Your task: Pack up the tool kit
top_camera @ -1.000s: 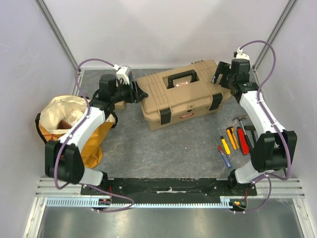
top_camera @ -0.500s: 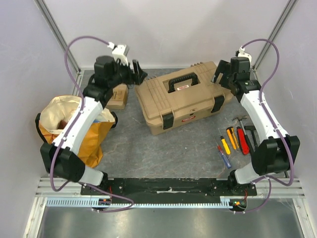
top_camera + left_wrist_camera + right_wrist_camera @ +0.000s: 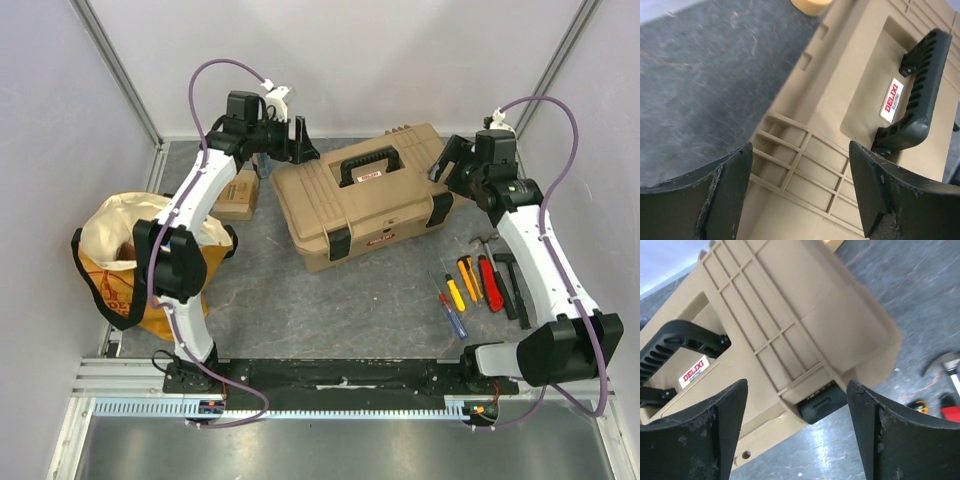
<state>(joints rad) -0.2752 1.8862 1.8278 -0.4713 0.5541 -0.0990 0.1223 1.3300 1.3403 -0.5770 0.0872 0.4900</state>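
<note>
Toolbox (image 3: 330,200): one. Screwdrivers (image 3: 455,293): two. Hammer (image 3: 940,361): one. Cloth bag (image 3: 118,235): one. Cardboard box (image 3: 236,197): one.

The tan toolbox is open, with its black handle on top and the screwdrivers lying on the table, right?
No, the tan toolbox is shut, lid down; the top external view shows it. Its black handle is on top and the screwdrivers lie on the table.

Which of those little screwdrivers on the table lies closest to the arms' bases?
The thin blue-handled screwdriver; it lies nearer the front edge than the yellow-handled one.
</note>
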